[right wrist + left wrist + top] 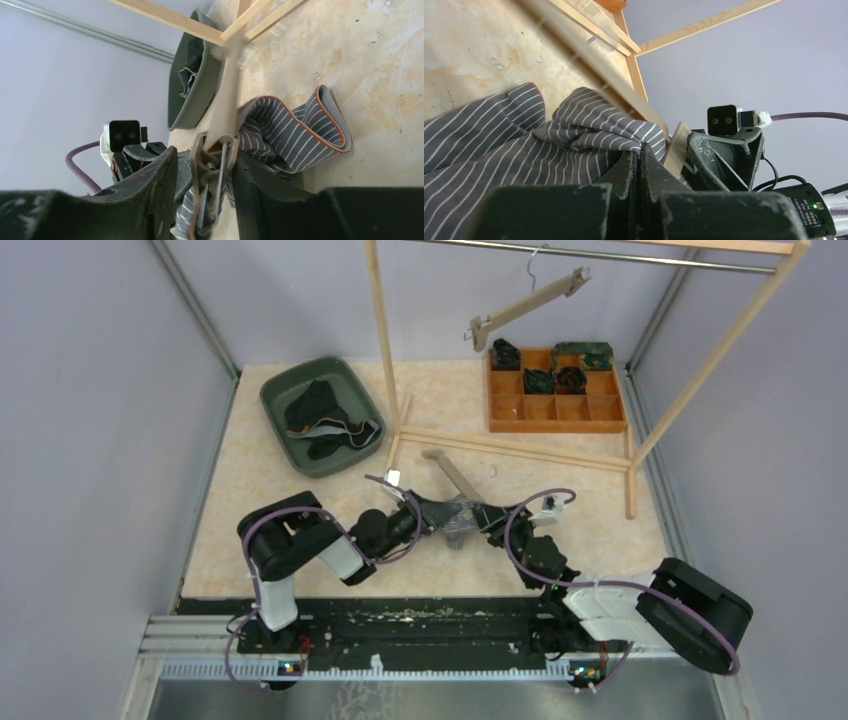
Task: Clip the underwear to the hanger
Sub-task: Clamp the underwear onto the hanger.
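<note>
A grey striped underwear (458,532) is held up off the table beside the near end of a wooden hanger (452,475). My left gripper (438,516) is shut on a fold of the underwear (499,145), its tips (640,150) pinching the fabric right next to the hanger bar (614,80). My right gripper (488,520) faces it from the right. In the right wrist view its jaws (205,175) stand open on either side of the hanger's metal clip (215,167), which rests against the right finger. The underwear (295,130) bunches at that clip.
A green bin (290,390) with dark clothes sits at the back left. A wooden compartment tray (555,425) with folded garments sits at the back right. A wooden rack (385,350) stands between them, its base rail (510,448) just behind the hanger. A second hanger (530,305) hangs from its rod.
</note>
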You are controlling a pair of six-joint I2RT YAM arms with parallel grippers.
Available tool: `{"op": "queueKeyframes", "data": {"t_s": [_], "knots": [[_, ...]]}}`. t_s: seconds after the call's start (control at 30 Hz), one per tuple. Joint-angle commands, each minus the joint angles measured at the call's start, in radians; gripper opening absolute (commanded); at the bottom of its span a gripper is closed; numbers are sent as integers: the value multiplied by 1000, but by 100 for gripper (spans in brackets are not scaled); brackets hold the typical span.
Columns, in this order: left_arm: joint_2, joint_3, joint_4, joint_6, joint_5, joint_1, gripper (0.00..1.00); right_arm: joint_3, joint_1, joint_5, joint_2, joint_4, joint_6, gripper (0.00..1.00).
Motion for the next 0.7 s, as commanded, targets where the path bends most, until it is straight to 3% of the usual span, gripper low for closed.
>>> {"op": "queueKeyframes", "data": {"t_s": [0.0,0.07,0.17,0.27,0.33,0.53,0.67], "knots": [[16,3,263,-9,-9,-7,0,-120,13,-5,-8,96,-13,46],[17,4,264,-9,-8,-8,0,-124,13,-2,-11,105,-14,54],[12,2,256,-6,-7,-7,0,-148,13,24,-38,127,-16,81],[-10,1,209,4,7,-6,0,-176,13,78,-138,61,-34,86],[-26,11,151,10,33,-7,0,-168,13,111,-274,-114,-20,86],[-55,36,-31,25,146,-11,0,-11,14,265,-756,-1008,17,88],[-47,44,-85,20,209,-21,0,30,12,339,-918,-1197,-23,88]]}}
